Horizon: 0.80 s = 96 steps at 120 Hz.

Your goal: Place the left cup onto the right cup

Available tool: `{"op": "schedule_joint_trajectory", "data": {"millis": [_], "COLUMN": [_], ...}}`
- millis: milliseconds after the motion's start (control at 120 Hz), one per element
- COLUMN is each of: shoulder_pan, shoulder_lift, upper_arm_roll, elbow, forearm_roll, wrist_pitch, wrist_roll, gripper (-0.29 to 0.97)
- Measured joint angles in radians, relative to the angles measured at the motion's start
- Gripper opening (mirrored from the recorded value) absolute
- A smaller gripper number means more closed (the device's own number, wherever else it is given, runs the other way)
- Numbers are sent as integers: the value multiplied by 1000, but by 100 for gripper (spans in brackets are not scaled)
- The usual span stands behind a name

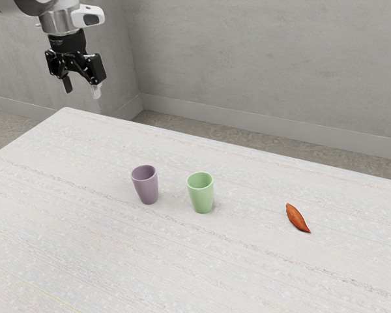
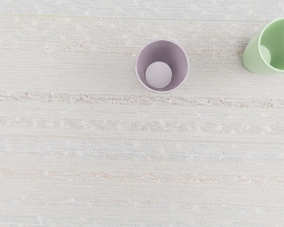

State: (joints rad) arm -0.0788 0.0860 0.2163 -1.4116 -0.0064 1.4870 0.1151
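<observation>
While my gripper point(image 1: 81, 85) is hanging high above the table point(image 1: 65, 261) with its fingers wide apart and holding nothing, the purple cup point(image 1: 145, 184) is standing upright, with the green cup point(image 1: 201, 192) near it at 3 o'clock. I am thinking it is best coming straight down and pinching one side of it. The pale table is sitting by grey walls point(image 1: 260, 52).
</observation>
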Motion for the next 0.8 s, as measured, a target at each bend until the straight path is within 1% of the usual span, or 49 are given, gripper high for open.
{"op": "schedule_joint_trajectory", "data": {"millis": [333,475,800], "shoulder_pan": [11,12,79], "shoulder_lift": [12,19,96], "upper_arm_roll": [5,12,15], "elbow": [-14,-35,-57], "forearm_roll": [1,18,23], "wrist_pitch": [19,48,128], "wrist_roll": [-2,6,46], "gripper": [66,66,66]}}
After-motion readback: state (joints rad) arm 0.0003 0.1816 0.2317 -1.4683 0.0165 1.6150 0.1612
